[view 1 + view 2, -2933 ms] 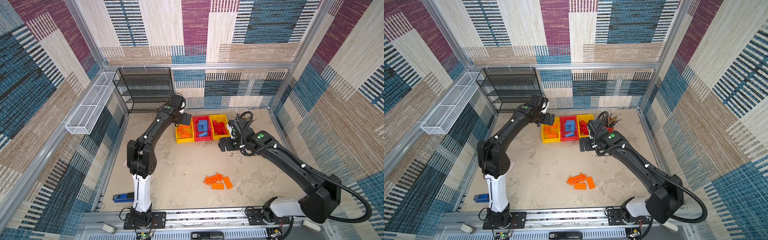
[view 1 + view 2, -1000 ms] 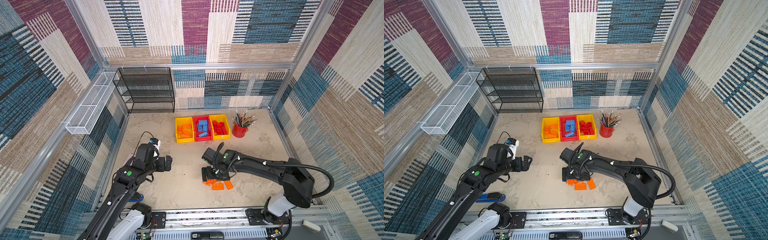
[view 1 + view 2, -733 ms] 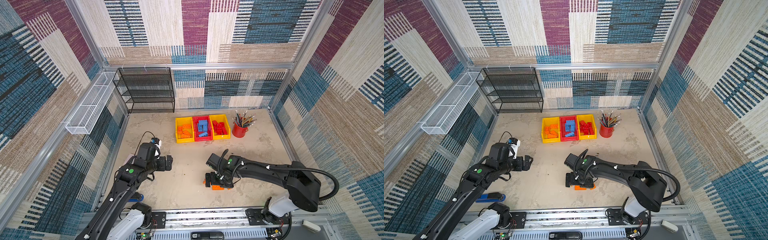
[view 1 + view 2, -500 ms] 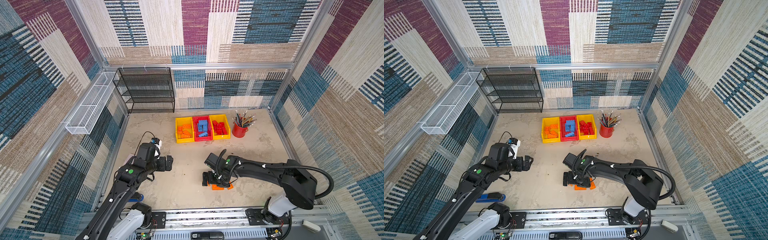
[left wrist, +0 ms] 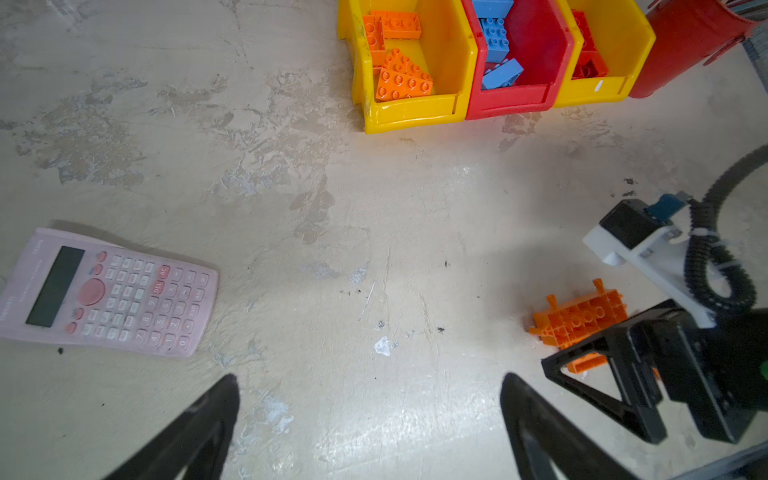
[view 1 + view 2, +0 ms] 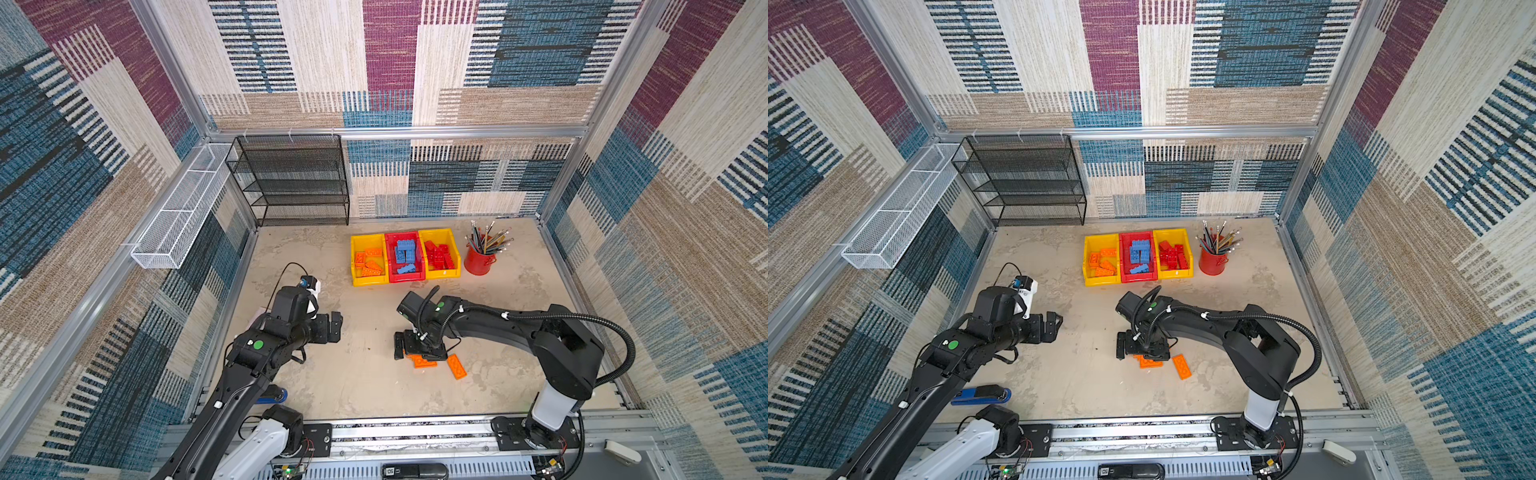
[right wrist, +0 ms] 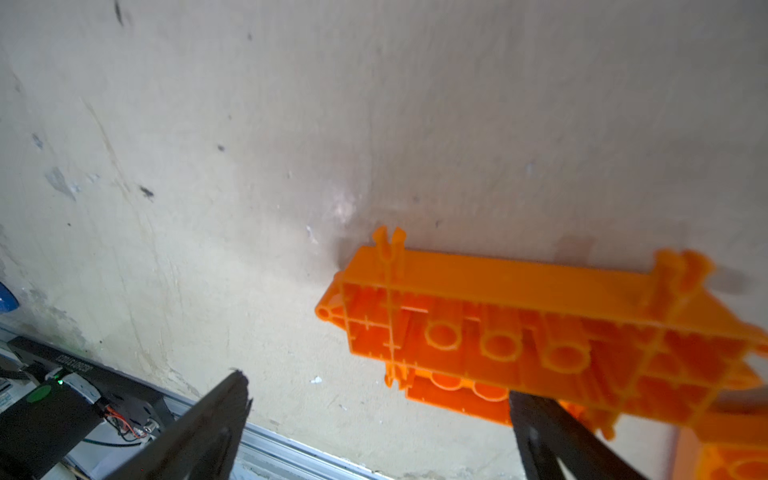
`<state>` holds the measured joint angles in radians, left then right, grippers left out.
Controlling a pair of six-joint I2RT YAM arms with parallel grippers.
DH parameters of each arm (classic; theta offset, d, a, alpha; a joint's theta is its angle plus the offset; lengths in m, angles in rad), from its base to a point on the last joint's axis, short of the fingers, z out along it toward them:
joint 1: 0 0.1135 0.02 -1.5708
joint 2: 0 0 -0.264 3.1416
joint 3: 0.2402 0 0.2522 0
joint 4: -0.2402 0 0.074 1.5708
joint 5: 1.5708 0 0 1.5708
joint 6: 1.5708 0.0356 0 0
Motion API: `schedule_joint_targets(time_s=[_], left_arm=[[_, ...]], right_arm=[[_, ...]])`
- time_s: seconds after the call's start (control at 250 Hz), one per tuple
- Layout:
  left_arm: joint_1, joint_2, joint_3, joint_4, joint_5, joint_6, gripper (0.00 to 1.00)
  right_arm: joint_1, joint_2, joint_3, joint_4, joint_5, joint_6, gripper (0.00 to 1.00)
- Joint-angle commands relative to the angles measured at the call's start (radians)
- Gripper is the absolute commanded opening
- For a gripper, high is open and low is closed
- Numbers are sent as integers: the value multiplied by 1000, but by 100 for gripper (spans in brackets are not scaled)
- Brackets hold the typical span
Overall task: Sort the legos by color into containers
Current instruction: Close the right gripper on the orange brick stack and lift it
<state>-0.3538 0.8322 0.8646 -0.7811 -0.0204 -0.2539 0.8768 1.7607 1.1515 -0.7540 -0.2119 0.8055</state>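
Three containers stand in a row at the back: a yellow bin (image 6: 358, 282) with orange legos, a red bin (image 6: 405, 277) with blue ones, and a yellow bin (image 6: 446, 274) with red ones. Near the front, orange legos lie on the table: one brick (image 6: 456, 366) lies apart, another (image 6: 424, 363) lies by my right gripper (image 6: 417, 353). That gripper is low and open. The toothed orange plate (image 7: 540, 316) is tipped up with its underside showing, against one finger and not between the jaws. My left gripper (image 6: 336, 328) hovers open and empty over bare table at the left.
A pink calculator (image 5: 108, 295) lies left of my left gripper. A blue stapler (image 6: 980, 395) sits at the front left, under the left arm. A red pencil cup (image 6: 478, 259) stands right of the bins. A black mesh rack (image 6: 299, 183) and a white wire basket (image 6: 183, 208) line the back left.
My right gripper has shifted about over the orange pieces; one brick now lies apart to the right and the plate is tipped up. The left arm has barely moved.
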Motion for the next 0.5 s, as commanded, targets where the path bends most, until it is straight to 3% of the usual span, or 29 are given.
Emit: schedule_joint_targets(time_s=[0.0,0.264,0.496], left_arm=[[1,3,-5,11,-12,24,99],[1,52,4,41,-11,23,99],[2,67,5,63,-15,13,99]], right_arm=[[-47,35,38,22,74,-99,99],[-131,180,259,-8,102,-274,99],[-131,146,148,-10,126,-249,99]])
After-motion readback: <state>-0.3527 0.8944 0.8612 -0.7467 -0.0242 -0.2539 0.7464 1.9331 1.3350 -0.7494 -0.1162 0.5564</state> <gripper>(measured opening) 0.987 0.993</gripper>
